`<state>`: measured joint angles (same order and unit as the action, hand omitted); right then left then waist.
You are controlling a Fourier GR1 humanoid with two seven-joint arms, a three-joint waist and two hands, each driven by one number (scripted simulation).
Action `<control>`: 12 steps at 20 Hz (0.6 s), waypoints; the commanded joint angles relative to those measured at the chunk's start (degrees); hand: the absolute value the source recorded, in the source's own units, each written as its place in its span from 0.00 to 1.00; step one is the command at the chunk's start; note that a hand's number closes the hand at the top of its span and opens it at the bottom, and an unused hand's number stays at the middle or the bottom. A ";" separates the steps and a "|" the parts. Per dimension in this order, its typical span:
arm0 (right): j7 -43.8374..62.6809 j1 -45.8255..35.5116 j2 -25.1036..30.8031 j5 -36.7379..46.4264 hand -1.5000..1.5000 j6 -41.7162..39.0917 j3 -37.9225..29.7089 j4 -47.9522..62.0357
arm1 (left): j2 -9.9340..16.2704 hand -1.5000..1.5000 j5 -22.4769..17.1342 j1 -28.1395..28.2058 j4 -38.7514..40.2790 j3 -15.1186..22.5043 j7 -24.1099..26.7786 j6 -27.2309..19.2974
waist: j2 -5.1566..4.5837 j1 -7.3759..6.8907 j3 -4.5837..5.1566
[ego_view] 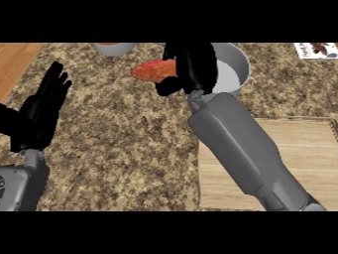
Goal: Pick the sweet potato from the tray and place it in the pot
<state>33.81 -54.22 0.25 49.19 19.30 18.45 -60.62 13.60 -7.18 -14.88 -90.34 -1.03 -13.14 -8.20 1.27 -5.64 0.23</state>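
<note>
Carrying the sweet potato (154, 70) w/ fingers curled round it, the right hand (191, 64) sits at the left rim of the grey pot (234, 67), so the pick looks done and the job is, by my read, most of the way thru. The potato sticks out to the left of the hand, above the granite table (128, 144) and just beside the pot's rim, not yet over the opening as far as I can tell; the hand hides part of the rim, so exact overlap is unclear. Left to do: shift it a bit right over the pot, then let go. The wooden tray (303, 163) lies at lower right, partly under the right forearm, well apart from the potato. The left hand (39, 114) rests at the view's left w/ fingers straight, holding nothing. Other stuff: a small grey bowl-like thing (115, 48) at the top edge, left of the potato, contents hard to make out, and a white card or packet (317, 51) at top right. Neither seems in the path; the pot's near rim is the only thing the potato needs to clear.
</note>
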 commanded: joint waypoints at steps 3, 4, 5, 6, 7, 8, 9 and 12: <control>27.08 -8.42 -0.24 4.70 1.00 8.26 12.14 -2.60 | -0.63 0.50 0.84 -0.66 1.44 0.21 0.86 -0.54 | -0.70 1.60 0.00; 30.83 -10.28 -0.25 4.66 1.00 9.57 13.60 -3.00 | 0.54 0.50 0.25 -2.30 1.68 -1.67 0.20 -0.76 | -0.86 1.58 -0.03; 33.84 -10.39 -0.25 4.57 1.00 10.81 15.74 -2.39 | -0.24 0.50 0.70 -1.78 2.43 -1.18 1.47 -0.90 | -1.14 2.24 -0.07; 36.22 -11.20 -0.25 4.53 1.00 11.07 16.59 -1.32 | -1.48 0.50 0.97 1.82 -1.41 0.37 1.47 -1.29 | -1.03 1.83 -0.11; 37.18 -11.30 -0.24 3.76 1.00 12.37 17.00 -3.33 | 0.84 0.50 -0.57 0.33 -0.79 -2.30 0.48 -0.09 | -1.09 2.64 -0.14; 36.98 -11.94 -0.24 2.48 1.00 15.62 17.90 0.22 | 0.44 0.50 -0.27 3.20 -1.25 -1.63 3.62 0.90 | -1.44 1.61 -0.11; 37.19 -12.31 -0.24 3.13 1.00 15.26 16.92 -0.82 | 0.12 0.50 1.40 -2.39 -1.87 -1.27 -2.30 -2.74 | -1.29 2.91 -0.20; 34.38 -12.31 -0.23 1.91 1.00 16.12 15.20 3.09 | 0.09 0.50 0.22 2.97 -2.12 -1.86 1.56 -0.41 | -1.42 3.23 -0.17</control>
<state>60.51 -65.37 0.41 52.17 30.28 33.20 -59.63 13.45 -6.29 -14.36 -91.38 -2.12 -12.55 -9.40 0.04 -3.07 0.10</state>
